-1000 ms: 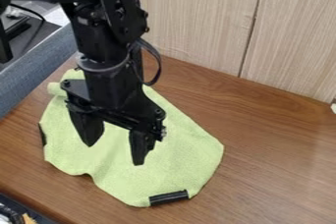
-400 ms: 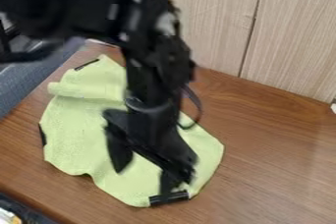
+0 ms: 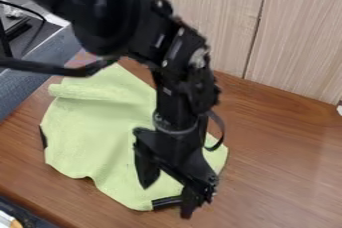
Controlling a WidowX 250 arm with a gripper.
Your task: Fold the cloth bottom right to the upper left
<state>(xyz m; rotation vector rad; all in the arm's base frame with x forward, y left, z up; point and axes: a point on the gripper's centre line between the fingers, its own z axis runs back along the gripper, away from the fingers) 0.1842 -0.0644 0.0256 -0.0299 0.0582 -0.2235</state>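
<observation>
Cloth (image 3: 93, 137): flat but rumpled on the surface (image 3: 287, 172), unmoved.
Black strip (image 3: 162, 203): at its lower edge, beside one fingertip.
Gripper (image 3: 167, 199): has swung there from mid-cloth; fingers spread, pinching nothing.
Fold: unstarted; grasp likely next.

cam fixed; above worktop (image 3: 287, 172); slants down; toward wood panels (image 3: 294, 32); near

A brown wooden tabletop (image 3: 287, 157), its grain streaked darker in places, carries a light green cloth (image 3: 93, 132); the cloth lies mostly flat (bar a raised fold near its upper left), its outline wavy; one black strip (image 3: 165, 202) sits at its bottom edge, another black strip (image 3: 43, 137) at its left.
</observation>
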